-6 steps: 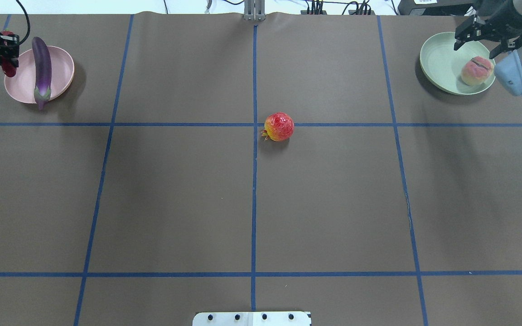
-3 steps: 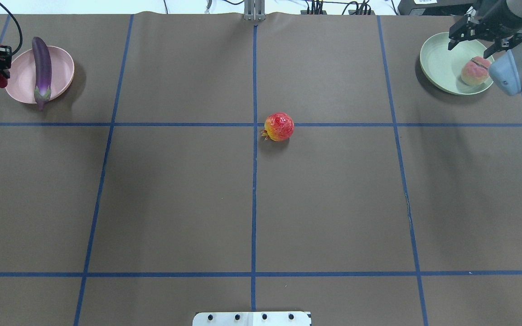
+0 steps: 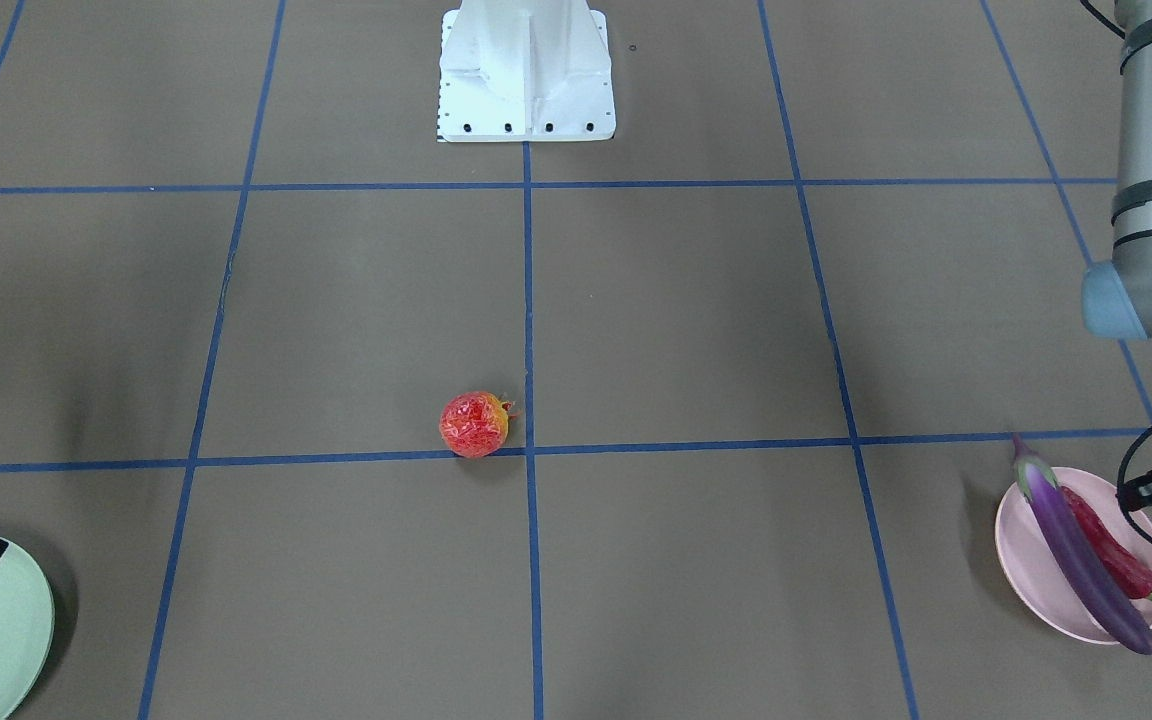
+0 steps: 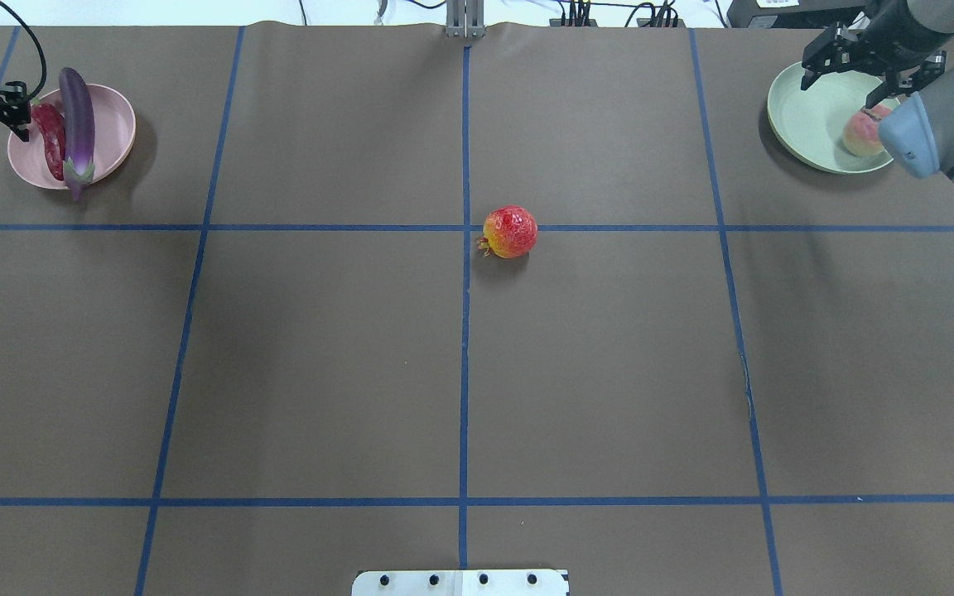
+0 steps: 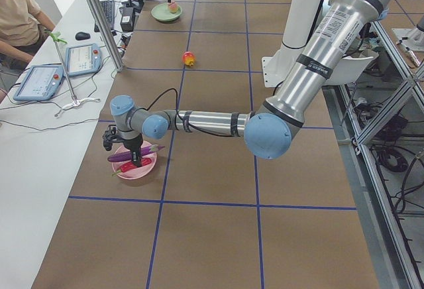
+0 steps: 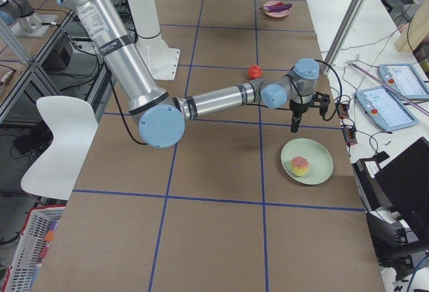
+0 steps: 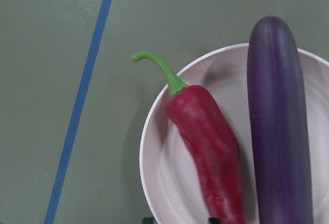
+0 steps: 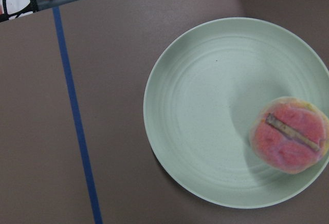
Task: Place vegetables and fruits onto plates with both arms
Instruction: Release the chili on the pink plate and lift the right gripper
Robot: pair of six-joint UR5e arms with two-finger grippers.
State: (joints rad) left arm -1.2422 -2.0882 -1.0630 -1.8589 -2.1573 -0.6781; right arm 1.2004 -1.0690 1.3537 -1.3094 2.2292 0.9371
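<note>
Far left corner of the brown paper-covered table [image 4: 320, 348]: my left claw [image 4: 13, 103] hangs over the outer rim of the round shallow pale pink plate [image 4: 115, 124], jaws apart and holding nothing. Two vegetables lie side by side on that plate, the long slim glossy purple eggplant [image 4: 77, 112] and the shorter red chili pepper [image 4: 52, 142] with a curled green stem. The eggplant runs across the whole plate with both ends past the rim, its pale cap end out over the table. The chili pepper sits on the side nearer my left claw, its body in the dish and its stem hooking out over the rim in the left wrist view. The two are just beside each other; I cannot tell whether they touch. Far right corner: my right claw [image 4: 851, 74] hovers above the round pale mint green plate [image 4: 804, 124], jaws spread wide, empty. The round yellow-green peach [image 4: 860, 134] with a pink blush rests inside that plate, off centre and close to the rim. In the overhead view it is partly hidden by my right arm's light-blue joint cap [image 4: 903, 145]. The round mottled red-orange pomegranate-like fruit [image 4: 510, 232] with a small spiky crown lies on the bare table near its middle. It sits just beside the crossing of the blue tape lines [image 4: 464, 372], well apart from both plates and both claws.
</note>
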